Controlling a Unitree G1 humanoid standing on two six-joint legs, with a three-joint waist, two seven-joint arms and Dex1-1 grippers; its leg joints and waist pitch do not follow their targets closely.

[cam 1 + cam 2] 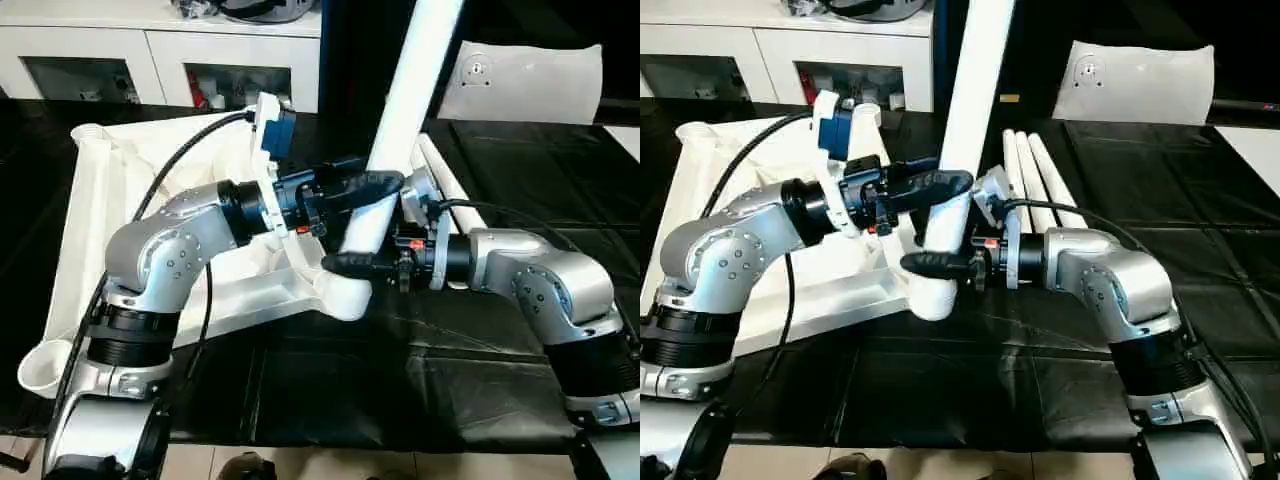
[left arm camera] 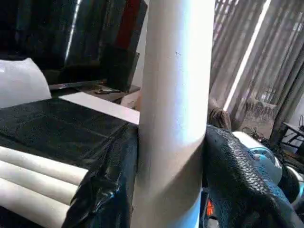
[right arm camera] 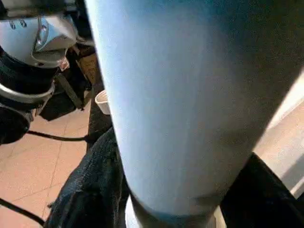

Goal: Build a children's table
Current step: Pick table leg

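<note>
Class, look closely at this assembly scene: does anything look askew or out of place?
Yes. The white leg that both grippers hold above the near corner socket of the upturned tabletop leans to the right instead of standing straight, so it looks not squarely seated yet.

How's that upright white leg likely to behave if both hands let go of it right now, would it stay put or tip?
The leg is long, smooth and round, leaning slightly above the corner socket, so it would probably tip unless fully seated. It looks stiff and likely light, being hollow-looking plastic. Once down it would probably roll, like the spare legs lying side by side. The left hand and right hand both grip it.
</note>
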